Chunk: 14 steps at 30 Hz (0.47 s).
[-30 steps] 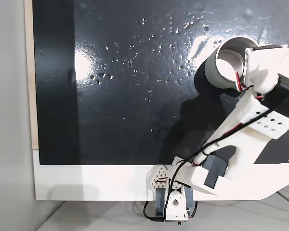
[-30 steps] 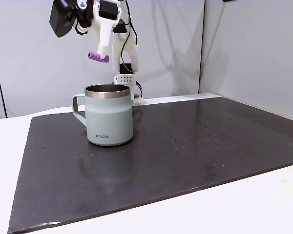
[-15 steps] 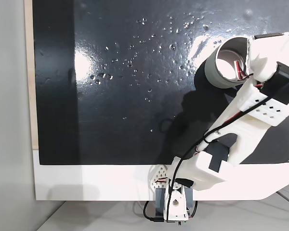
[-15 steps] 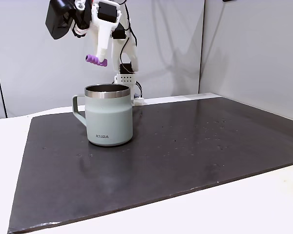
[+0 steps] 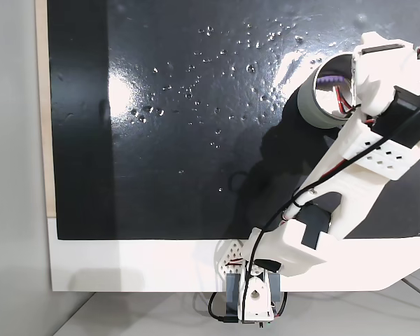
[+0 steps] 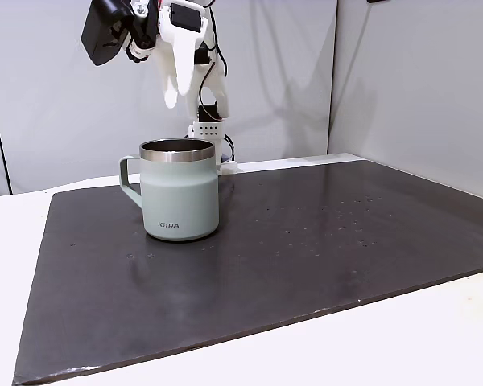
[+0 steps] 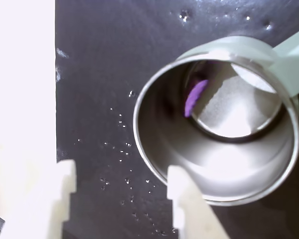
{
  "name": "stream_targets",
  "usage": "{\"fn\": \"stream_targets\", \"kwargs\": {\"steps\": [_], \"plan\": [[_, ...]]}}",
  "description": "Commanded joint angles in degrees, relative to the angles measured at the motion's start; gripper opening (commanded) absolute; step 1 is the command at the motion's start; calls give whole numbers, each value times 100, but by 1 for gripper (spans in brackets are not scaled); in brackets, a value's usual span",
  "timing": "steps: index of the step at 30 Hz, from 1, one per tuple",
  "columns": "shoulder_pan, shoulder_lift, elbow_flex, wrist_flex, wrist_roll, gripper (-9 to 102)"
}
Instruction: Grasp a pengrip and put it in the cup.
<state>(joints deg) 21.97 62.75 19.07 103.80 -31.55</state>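
Hovering above the cup (image 6: 179,190), the gripper (image 6: 171,90) hangs with its white fingers pointing down, clear of the rim. In the wrist view the gripper (image 7: 120,185) is spread wide and empty: one finger (image 7: 40,209) at lower left over the mat (image 7: 94,74), the other finger (image 7: 187,204) overlapping the cup's near rim.

Pengrip (image 7: 195,97): inside the cup (image 7: 154,144), a small purple piece lying against the steel inner wall near the bottom, seen in the wrist view. In a fixed view from above a purple sliver of the pengrip (image 5: 330,80) shows inside the cup (image 5: 309,106), mostly hidden by the arm (image 5: 364,150).

Cup: upright on the black mat (image 6: 306,249). From above it sits close to the mat's top right corner (image 5: 196,126). In the side fixed view it stands towards the mat's far left part, handle to the left, steel rim on top, pale grey-green body with small lettering. In the wrist view the handle juts towards the upper right edge.

Arm: white, with black motors, rising from a base (image 5: 248,297) at the bottom edge of the white table (image 5: 126,266) in the view from above, reaching up and right over the cup. Small specks scattered across the mat, bright glare patches on it.
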Motion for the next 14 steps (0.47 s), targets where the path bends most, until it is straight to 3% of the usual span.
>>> {"fn": "stream_targets", "kwargs": {"steps": [1, 14], "plan": [[-70, 149, -316, 70, -44, 24], [-123, 202, -316, 70, -44, 24]]}}
